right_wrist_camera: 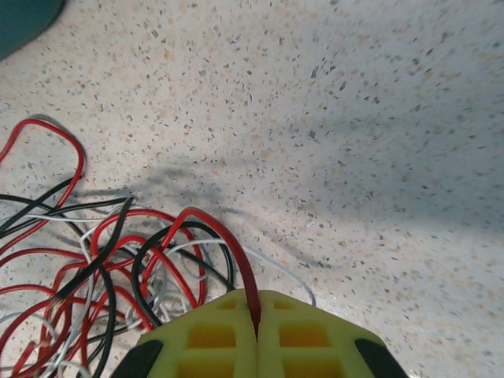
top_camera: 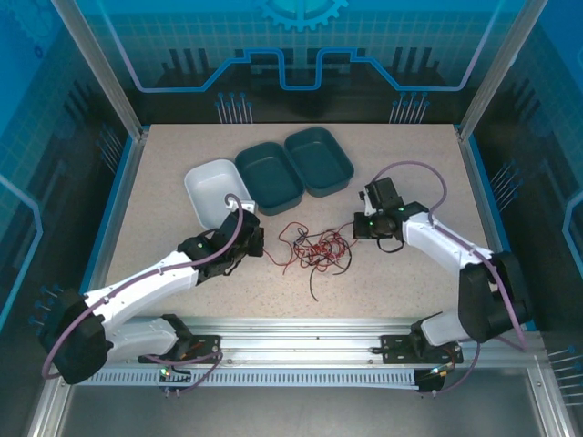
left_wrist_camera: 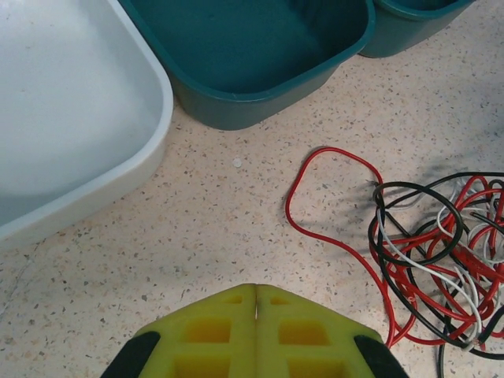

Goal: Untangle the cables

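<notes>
Nearest to us, in the right wrist view, the yellow pads of the right gripper (right_wrist_camera: 257,323) are pressed together on a red cable (right_wrist_camera: 236,246), which rises out of the seam between them and arches over into the heap. The rest of the cables (right_wrist_camera: 94,268), red, black and whitish-grey, lie knotted on the speckled table (right_wrist_camera: 378,118) just left of those fingers.

In the left wrist view we see the left gripper (left_wrist_camera: 257,315) with its pads closed on a thin strand. It sits well above the tabletop, with the tangle (left_wrist_camera: 433,260) to its right. One red strand (left_wrist_camera: 288,206) loops out of the knot toward the bins.

From above, the tangle (top_camera: 314,250) lies near the middle of the table (top_camera: 410,282), between the two grippers, the left gripper (top_camera: 248,238) on one side and the right gripper (top_camera: 357,229) on the other. Behind it stand a white bin (top_camera: 211,187), a teal bin (top_camera: 269,175) and a second teal bin (top_camera: 319,159), side by side and touching.
</notes>
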